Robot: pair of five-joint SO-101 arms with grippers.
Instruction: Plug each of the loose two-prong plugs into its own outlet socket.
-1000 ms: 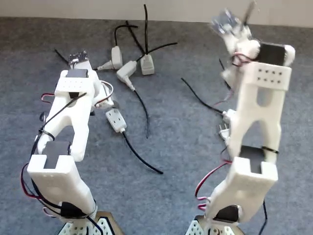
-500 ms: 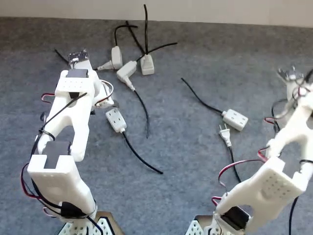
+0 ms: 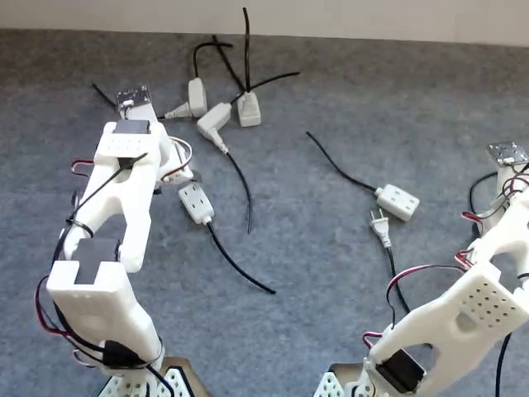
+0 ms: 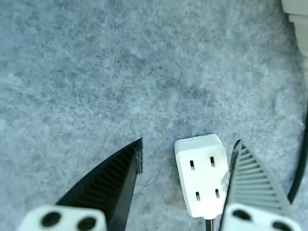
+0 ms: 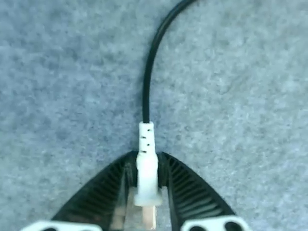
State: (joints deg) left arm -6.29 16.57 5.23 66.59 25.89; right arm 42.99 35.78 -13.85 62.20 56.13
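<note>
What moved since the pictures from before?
The right arm swung from far out over the middle of the carpet to the right edge and came lower. The right gripper is now shut on a white plug. The left gripper stayed open around a socket block, and everything lying on the carpet kept its place.

Two arms (image 3: 116, 207) (image 3: 471, 310). Two sockets (image 3: 196, 203) (image 3: 397, 202) with slots showing, one loose plug (image 3: 379, 225) on the tabletop (image 3: 331, 99), three white cord ends (image 3: 197, 97) (image 3: 213, 121) (image 3: 249, 109) bunched at the far side, kind unclear. One plug (image 5: 147, 163) in the right wrist view; whether a second one, cannot tell.
</note>
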